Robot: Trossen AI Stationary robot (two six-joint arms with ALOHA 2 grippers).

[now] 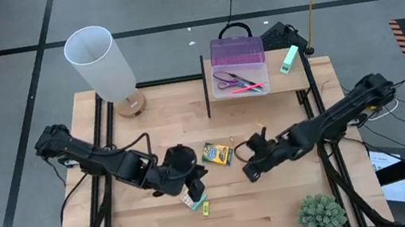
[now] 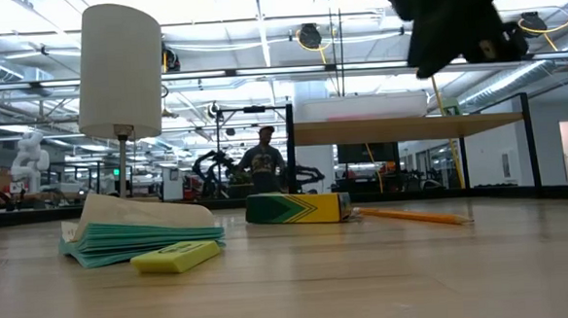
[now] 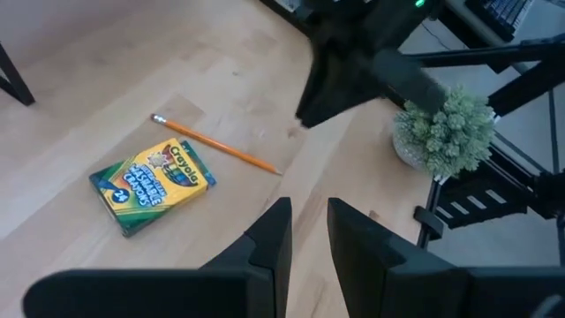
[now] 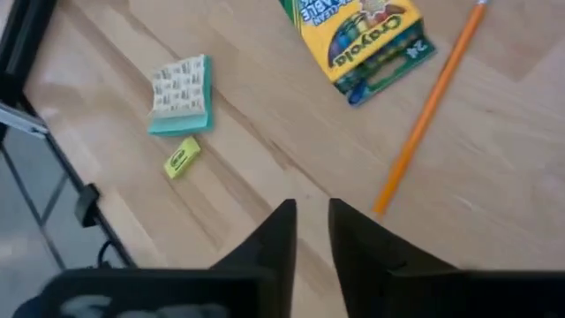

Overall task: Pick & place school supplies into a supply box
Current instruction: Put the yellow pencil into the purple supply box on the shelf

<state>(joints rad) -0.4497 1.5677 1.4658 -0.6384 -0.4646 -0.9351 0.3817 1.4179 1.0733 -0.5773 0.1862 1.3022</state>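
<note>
The left pincer (image 1: 194, 181) was held high over the middle of the tabletop (image 1: 280, 198), its fingers (image 3: 269, 243) drawn close with only a narrow gap and nothing between them. The right pincer (image 1: 248, 157) was poised just to the other side of the crayon box (image 1: 216, 154), its fingers (image 4: 275, 237) likewise nearly closed on nothing. The crayon box lay flat between the two pincers, with the orange pencil (image 3: 216, 144) resting just beside it. The teal pad of paper notes and the tiny yellow piece (image 4: 182, 157) were seen close together near the front edge, beside the left pincer. The supply box (image 1: 239, 66) stood on a raised shelf at the back, its purple lid tipped open; scissors (image 1: 227, 77) and a pink pen (image 1: 247, 87) lay inside. A white lamp shade (image 1: 99, 63) and a potted plant (image 1: 321, 215) stood at opposite corners.
</note>
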